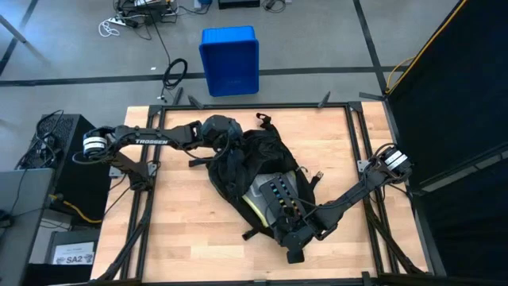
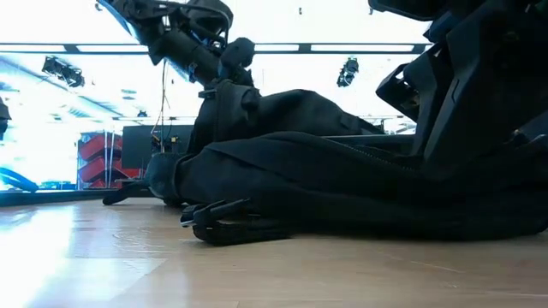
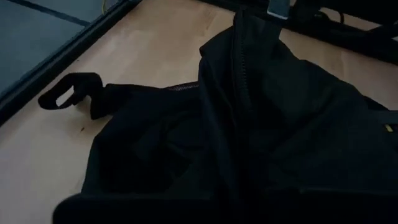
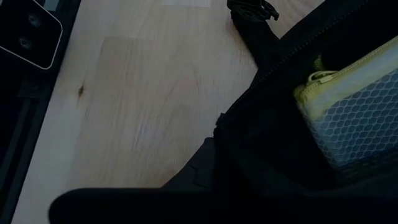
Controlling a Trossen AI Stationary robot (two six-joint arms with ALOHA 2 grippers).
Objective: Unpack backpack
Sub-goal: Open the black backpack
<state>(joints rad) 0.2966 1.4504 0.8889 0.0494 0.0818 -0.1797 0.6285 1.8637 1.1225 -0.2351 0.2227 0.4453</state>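
Seen from above: pale wooden tabletop (image 1: 182, 230) inside a dark metal frame, with a large black soft fabric backpack (image 1: 246, 171) lying flat near the middle, open, a grey mesh pouch with yellow-green trim inside. Nearest, at the backpack's lower end: right gripper (image 1: 295, 238), fingers closed, pressed against or into the fabric edge; whether any fabric or zip pull is pinched cannot be told. In the right wrist view, a parted zip (image 4: 273, 62) exposing a pale mesh pouch with yellow-green piping (image 4: 354, 118) inside the bag. Farther, at the backpack's upper end: left gripper (image 1: 221, 131), fingers likewise closed, moving well above the table at the lifted top of the bag; hold on anything not discernible. A black strap with a plastic buckle (image 3: 65, 96) trailing onto the wood just beside that end. Beyond the table, on the grey floor: a blue rectangular plastic bin (image 1: 229, 59). Nothing yet out on the table, so likely the opening stage: bag being steadied and spread. Next move probably calls for widening the zip gap, then opening fingers to reach in for the contents.
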